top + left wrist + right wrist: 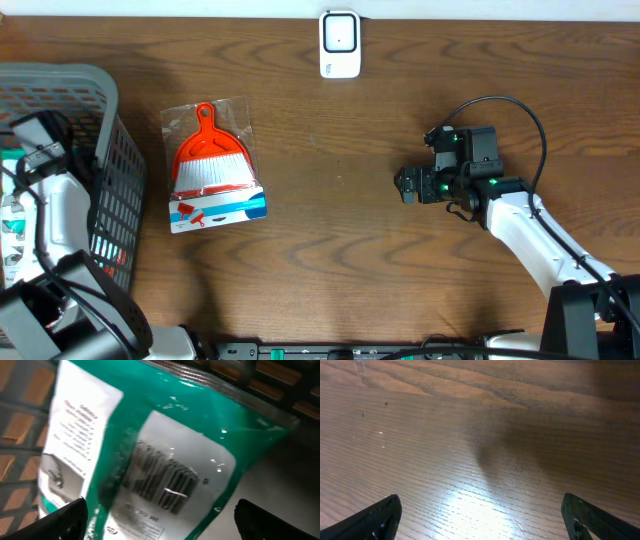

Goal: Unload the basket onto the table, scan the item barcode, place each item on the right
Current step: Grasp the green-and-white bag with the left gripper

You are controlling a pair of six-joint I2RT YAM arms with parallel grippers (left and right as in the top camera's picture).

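Grey basket, green packet under left gripper

We place the basket at the table's left edge, with a packet in it beneath the left gripper. The brush pack lies just right of the basket, the scanner stands centred at the far edge, and the right gripper is over the table's right half.
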